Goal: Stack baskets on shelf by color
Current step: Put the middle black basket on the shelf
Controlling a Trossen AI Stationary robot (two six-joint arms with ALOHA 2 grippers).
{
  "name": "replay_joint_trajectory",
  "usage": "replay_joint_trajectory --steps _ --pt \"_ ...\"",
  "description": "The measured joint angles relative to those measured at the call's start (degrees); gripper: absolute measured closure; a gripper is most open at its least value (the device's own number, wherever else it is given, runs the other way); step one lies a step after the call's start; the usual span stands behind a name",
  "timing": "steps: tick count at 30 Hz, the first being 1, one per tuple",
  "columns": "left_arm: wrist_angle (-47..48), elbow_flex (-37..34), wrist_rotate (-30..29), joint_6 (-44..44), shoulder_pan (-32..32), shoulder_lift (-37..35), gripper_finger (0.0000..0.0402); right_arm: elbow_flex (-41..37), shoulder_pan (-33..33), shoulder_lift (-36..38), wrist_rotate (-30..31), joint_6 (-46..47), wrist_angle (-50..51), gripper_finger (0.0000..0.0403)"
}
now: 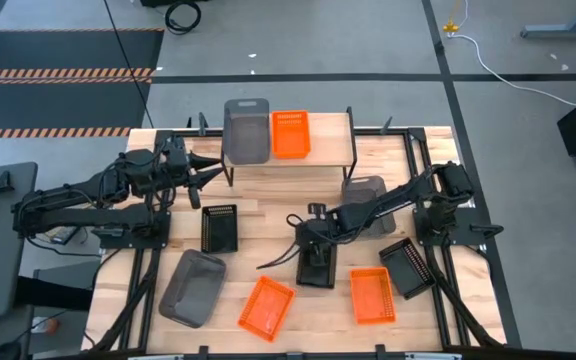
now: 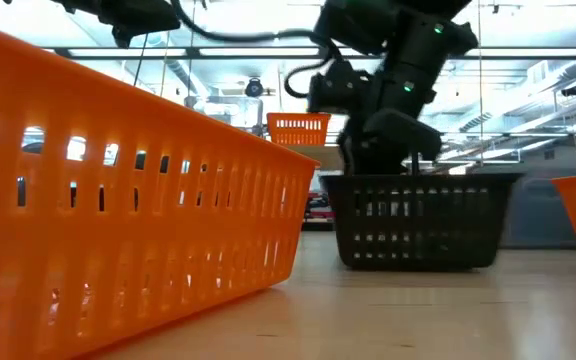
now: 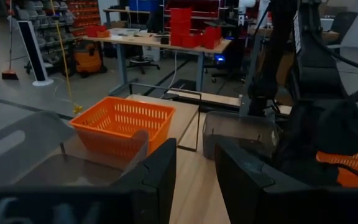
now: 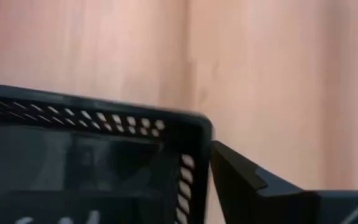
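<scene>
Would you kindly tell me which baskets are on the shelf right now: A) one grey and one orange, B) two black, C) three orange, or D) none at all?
A: in the high view the shelf carries one grey basket and one orange basket, side by side.

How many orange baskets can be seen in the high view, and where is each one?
3: one orange basket on the shelf, one on the table near the front edge, and one to its right. None seems hidden.

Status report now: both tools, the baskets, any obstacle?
Right tool down on black basket, one finger outside its wall. Left tool open, waiting by shelf. Grey basket and orange basket on shelf. No obstacle seen.
</scene>
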State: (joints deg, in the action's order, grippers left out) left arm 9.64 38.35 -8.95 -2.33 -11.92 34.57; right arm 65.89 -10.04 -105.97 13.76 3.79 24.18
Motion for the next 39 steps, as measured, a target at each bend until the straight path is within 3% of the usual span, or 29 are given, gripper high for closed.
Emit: replay_joint_trajectory --steps 6,12,17,24,31,39 --pt "0.11 0.00 0.00 0.07 0.00 -0.02 0.0285 2.63 2.44 0.00 6.41 -9.51 -1.90 0.0335" --pt "0.09 0.00 0.00 0.46 0.03 -0.04 0.0285 2.79 4.24 0.00 3.95 -9.96 -1.37 0.0329" --pt "0.09 0.00 0.00 0.61 0.02 -0.04 0.0285 2.81 3.72 0.24 4.16 -9.57 -1.32 0.0299" --pt "0.06 0.00 0.00 0.57 0.02 -0.04 0.0285 7.34 1.59 0.57 6.72 -9.35 3.60 0.0224" --pt "0.10 0.00 0.00 0.37 0.01 -0.04 0.0285 15.55 -2.11 0.68 7.05 -1.24 12.97 0.0172" --pt "0.12 0.00 0.00 0.03 0.02 -0.04 0.0285 16.67 -7.87 0.72 -3.41 11.83 20.55 0.0173"
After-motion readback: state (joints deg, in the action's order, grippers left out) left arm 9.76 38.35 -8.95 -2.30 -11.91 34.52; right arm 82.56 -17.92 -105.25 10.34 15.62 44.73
